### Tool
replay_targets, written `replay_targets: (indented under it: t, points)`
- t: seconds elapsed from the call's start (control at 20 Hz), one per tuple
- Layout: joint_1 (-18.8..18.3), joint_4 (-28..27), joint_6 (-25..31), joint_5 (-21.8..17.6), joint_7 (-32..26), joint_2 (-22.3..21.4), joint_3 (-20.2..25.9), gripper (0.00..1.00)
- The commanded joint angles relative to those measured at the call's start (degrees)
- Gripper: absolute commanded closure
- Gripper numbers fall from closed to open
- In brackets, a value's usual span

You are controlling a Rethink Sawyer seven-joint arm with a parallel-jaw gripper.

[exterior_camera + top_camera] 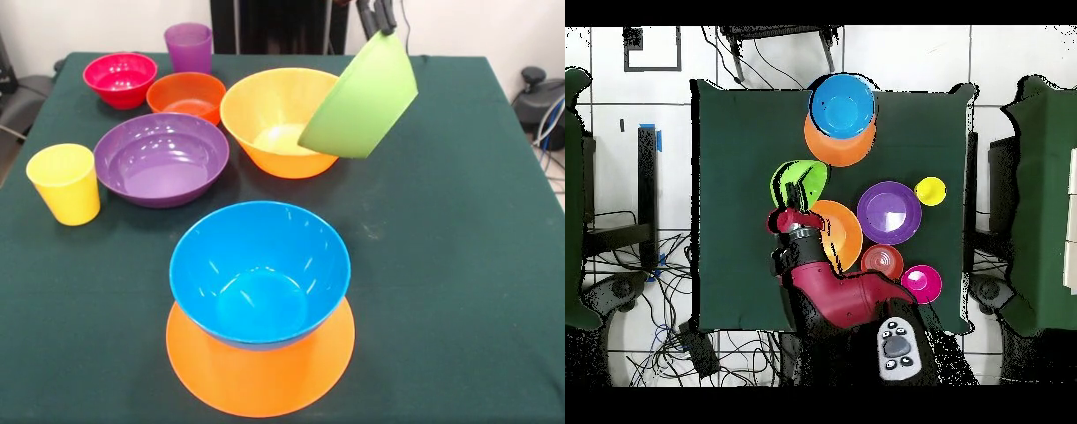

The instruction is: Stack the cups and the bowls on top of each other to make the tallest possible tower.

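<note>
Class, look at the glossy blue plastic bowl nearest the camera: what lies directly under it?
The blue bowl sits upright on an orange plate; only its wide orange rim shows around the blue base. Anything beneath the plate is hidden.

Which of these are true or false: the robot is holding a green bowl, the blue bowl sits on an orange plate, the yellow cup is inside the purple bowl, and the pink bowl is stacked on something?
1. The robot's fingers hold the green bowl tilted in the air. True.
2. The blue bowl sits on an orange plate. True.
3. The yellow cup is inside the purple bowl. False: it stands on the table beside that bowl.
4. The pink bowl is stacked on something. False: it rests alone on the table.
</note>
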Motion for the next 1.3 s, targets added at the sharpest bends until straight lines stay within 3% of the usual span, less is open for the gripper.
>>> replay_targets:
  t: [0.05,0.3,0.85,1.05,1.3]
  points:
    - [-4.8,2.7,9.5,-8.3,16.5,0.5,14.3,1.0]
    - [-8.8,4.8,11.8,-14.2,17.9,1.5,20.6,1.0]
    - [-11.7,9.3,10.9,-14.6,16.4,5.5,26.7,1.0]
    - [-16.8,8.8,15.7,-18.4,18.0,6.4,32.2,1.0]
    - [-27.5,10.7,24.9,-26.7,23.8,7.8,45.9,1.0]
